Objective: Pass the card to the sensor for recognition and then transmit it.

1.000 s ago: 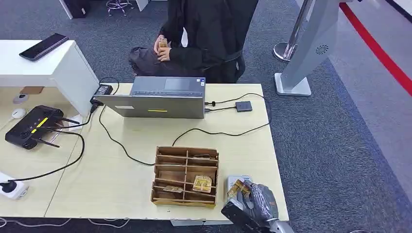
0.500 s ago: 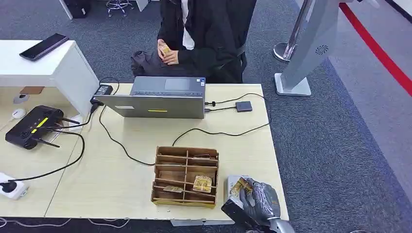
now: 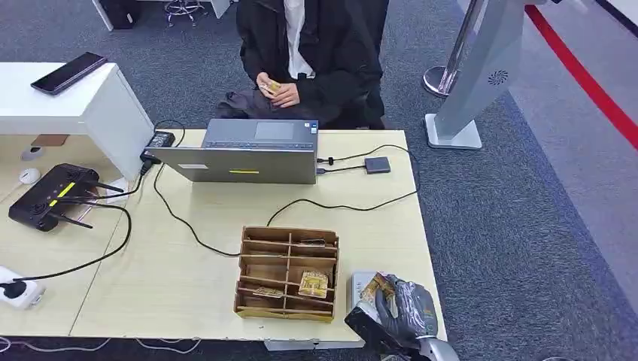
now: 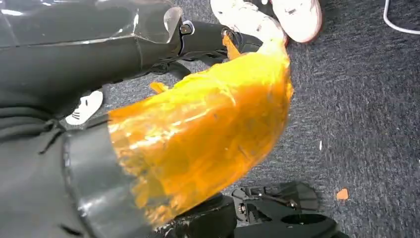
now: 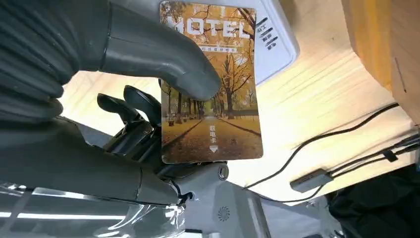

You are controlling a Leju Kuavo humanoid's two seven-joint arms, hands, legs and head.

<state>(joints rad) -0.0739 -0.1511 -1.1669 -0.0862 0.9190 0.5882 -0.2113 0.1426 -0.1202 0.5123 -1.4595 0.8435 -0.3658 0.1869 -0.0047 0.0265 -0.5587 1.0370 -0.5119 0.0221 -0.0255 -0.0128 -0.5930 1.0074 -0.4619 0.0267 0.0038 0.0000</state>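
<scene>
Our right hand (image 3: 402, 312) fingers (image 5: 129, 106) and thumb pinch the hotel key card (image 5: 210, 84) over the white card sensor (image 3: 360, 284) at the table's near right corner; our left hand's state we cannot tell. Left sits the cardboard organizer (image 3: 286, 272), farther the laptop (image 3: 252, 150), then a seated person (image 3: 308, 53)

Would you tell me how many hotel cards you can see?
4: one card in the right hand, two in the cardboard organizer, one in the seated person's hands. Others may lie hidden in compartments.
</scene>
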